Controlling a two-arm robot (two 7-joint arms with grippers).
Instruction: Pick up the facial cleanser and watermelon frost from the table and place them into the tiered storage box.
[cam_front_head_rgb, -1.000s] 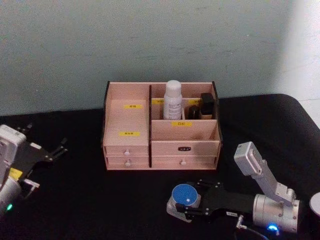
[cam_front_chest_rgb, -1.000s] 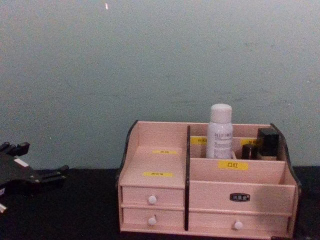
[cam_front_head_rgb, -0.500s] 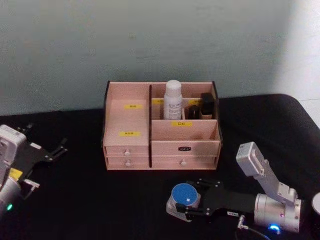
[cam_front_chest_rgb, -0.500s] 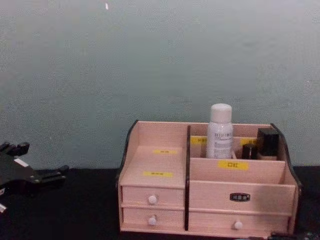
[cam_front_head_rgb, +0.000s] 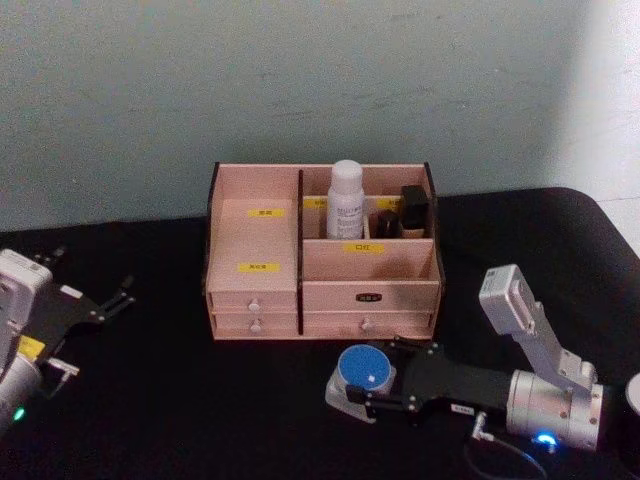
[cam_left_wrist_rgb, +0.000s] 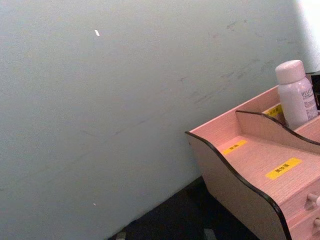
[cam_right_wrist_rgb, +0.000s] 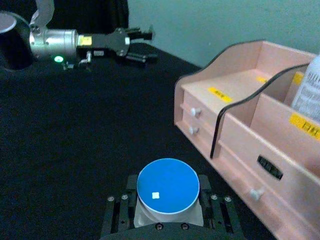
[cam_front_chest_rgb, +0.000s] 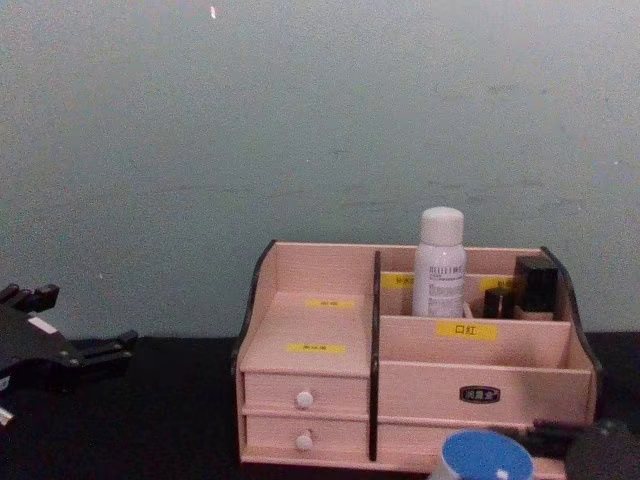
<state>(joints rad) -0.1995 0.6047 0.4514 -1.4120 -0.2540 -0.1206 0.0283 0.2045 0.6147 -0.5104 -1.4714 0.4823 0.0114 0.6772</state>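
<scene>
Head view: the watermelon frost (cam_front_head_rgb: 365, 368) is shown on the near side of the tiered storage box (cam_front_head_rgb: 255, 245), before its right half, with its blue lid up. It is clamped between the two fingers of the right gripper (cam_front_head_rgb: 370, 380), which is reached in from the right over the black table (cam_front_head_rgb: 180, 400). The facial cleanser (cam_front_head_rgb: 346, 200) is seen upright in a rear compartment of the box, with small black containers (cam_front_head_rgb: 412, 210) just beside it. The left gripper (cam_front_head_rgb: 90, 278) is held at the left edge, well apart from the box, its fingers spread and empty.

Left wrist view: the box's left side wall and stepped top are shown, with two yellow labels (cam_left_wrist_rgb: 283, 168) whose writing cannot be read. The print on the cleanser is not legible.

Right wrist view: the jar is seated between the black fingers (cam_right_wrist_rgb: 216, 212), one against each side. A dark plate (cam_right_wrist_rgb: 269, 166) is borne by the front panel above the right drawer; its writing is too small to read.

Chest view: the blue lid is seen at the bottom edge, in front of the right drawer. The label on the front divider is read as "口红" (cam_front_chest_rgb: 465, 329).
</scene>
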